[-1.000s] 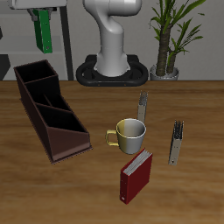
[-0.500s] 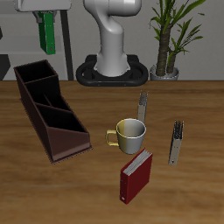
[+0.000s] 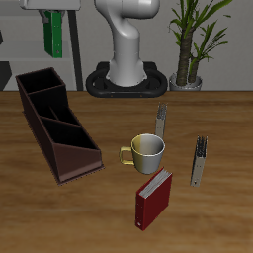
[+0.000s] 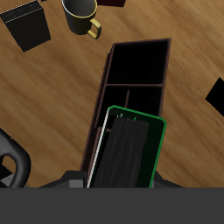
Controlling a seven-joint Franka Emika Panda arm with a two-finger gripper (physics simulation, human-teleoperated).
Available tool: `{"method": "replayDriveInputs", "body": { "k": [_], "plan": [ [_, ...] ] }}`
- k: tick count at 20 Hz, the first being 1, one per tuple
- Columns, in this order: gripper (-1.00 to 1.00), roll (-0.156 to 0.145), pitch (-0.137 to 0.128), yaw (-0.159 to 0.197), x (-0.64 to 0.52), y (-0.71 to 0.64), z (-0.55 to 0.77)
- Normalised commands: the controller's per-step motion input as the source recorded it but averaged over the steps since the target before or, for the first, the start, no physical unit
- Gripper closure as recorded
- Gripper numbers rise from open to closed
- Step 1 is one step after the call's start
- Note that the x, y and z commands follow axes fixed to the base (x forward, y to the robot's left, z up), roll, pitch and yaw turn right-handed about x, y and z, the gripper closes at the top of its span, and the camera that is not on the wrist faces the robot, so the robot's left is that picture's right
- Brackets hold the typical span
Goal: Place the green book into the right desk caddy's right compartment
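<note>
End effector [image 3: 49, 12] high above the back end of the surface [image 3: 109, 212], pinching the green book [image 3: 52, 36]; fingers themselves mostly cut off by the frame edge, but the book hangs from it clear of everything, so it reads as clamped on the book's upper edge. Book hangs vertical, long axis straight down. Right desk caddy [image 3: 54, 124] sits directly below, well apart from the book's bottom edge, running on a diagonal from the back of the surface toward the front. In the wrist view the green book [image 4: 129, 149] overlaps the near end of the caddy [image 4: 131, 83], white page edges showing along one side, with the big undivided front compartment [image 4: 140, 61] lying ahead of it, past a divider. So the key relation: the target bay is in the split middle section, roughly under the book; judging from this, the move needs mainly a descent, with the book's flat side lined up with the walls. Risk: bottom edge catching a divider or the rim. Elsewhere on the surface: mug [image 3: 146, 150] near the middle, red book [image 3: 153, 197] nearer the front, two small grey upright items beside the mug, potted plant [image 3: 195, 40] at the back.
</note>
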Motion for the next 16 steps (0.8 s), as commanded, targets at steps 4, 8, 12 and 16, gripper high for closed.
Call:
{"method": "replayDriveInputs", "body": {
  "k": [4, 8, 12, 16],
  "plan": [
    [1.0, -0.03, 0.005, -0.032, -0.19, -0.07, -0.05],
    [1.0, -0.037, 0.007, -0.02, -0.18, -0.11, -0.09],
    [1.0, -0.014, -0.017, 0.008, -0.14, -0.02, -0.02],
    [1.0, 0.014, -0.028, 0.017, -0.12, 0.02, 0.01]
  ]
}}
